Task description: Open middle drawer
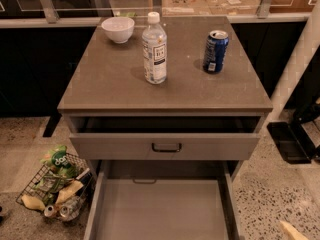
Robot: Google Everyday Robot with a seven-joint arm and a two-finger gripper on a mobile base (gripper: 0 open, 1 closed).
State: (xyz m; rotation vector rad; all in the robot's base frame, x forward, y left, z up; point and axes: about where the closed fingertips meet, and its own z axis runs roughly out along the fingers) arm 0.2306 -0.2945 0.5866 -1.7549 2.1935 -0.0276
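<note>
The grey cabinet [165, 101] has its top drawer [125, 146], with a dark bar handle [166, 147], slightly open. Directly under it the middle drawer [160, 209] stands pulled far out, showing its bare grey interior. Its front and handle are cut off by the lower edge of the view. A small dark bar [144, 181] shows at the back of that interior. The lowest drawer is hidden. Only a pale tip of my gripper [295, 231] shows at the bottom right corner, over the floor, to the right of the open drawer and apart from it.
On the cabinet top stand a white bowl [118, 29], a clear water bottle [154, 49] and a blue can [215, 51]. A wire basket of snack packs [55, 186] sits on the floor at the left. A black base [290, 141] stands at the right.
</note>
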